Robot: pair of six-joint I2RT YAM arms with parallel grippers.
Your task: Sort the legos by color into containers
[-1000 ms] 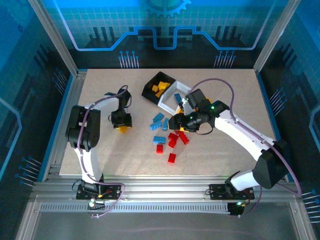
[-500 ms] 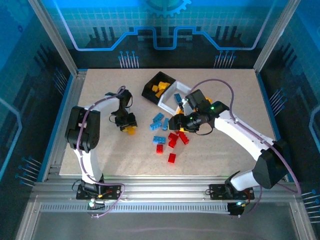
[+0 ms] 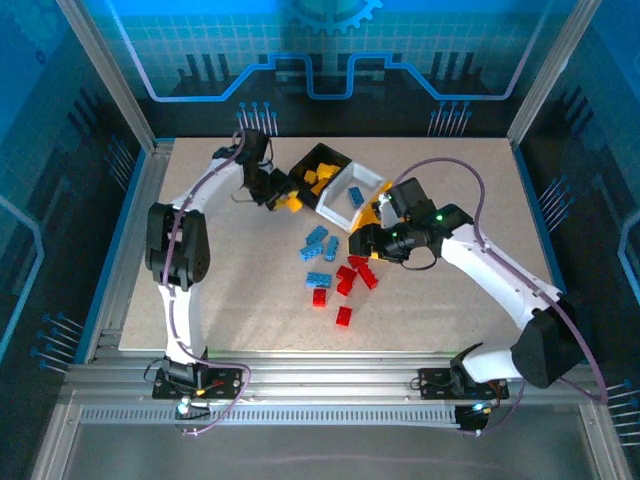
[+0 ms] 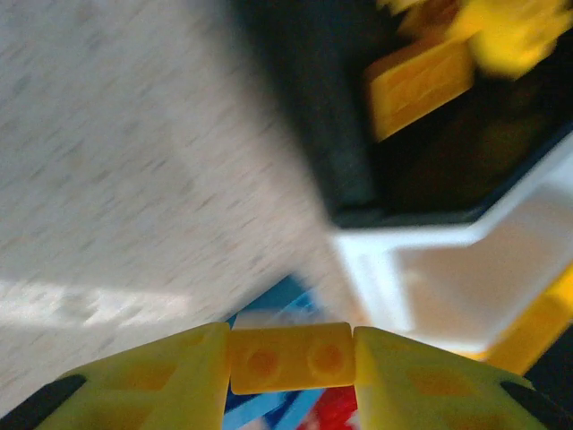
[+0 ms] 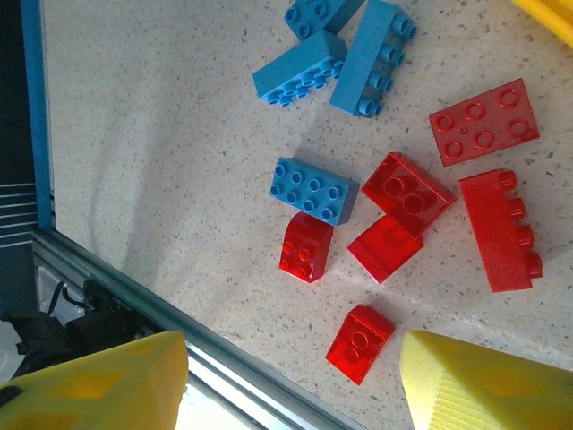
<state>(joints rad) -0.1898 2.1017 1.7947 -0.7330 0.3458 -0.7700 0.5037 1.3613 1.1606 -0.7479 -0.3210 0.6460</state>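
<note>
My left hand [image 3: 284,193] grips one yellow-orange studded plastic brick [image 4: 291,357] just beside the black plastic bin [image 4: 309,116], while my right hand [image 5: 293,381] hangs open above four light blue bricks [image 5: 311,190] and six red bricks [image 5: 483,123] on the desk [image 5: 161,134].

Top camera: high behind me, whole table [image 3: 250,310]. My wrist cameras: close, downward; right shares red legos [image 5: 483,123] with top.

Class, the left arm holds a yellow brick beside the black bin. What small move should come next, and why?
Probably carry the yellow brick a little further, over the opening of the black bin, before letting go. The left gripper is shut on the brick, which seems to hang just outside the bin's wall, and that bin holds other yellow bricks.
</note>
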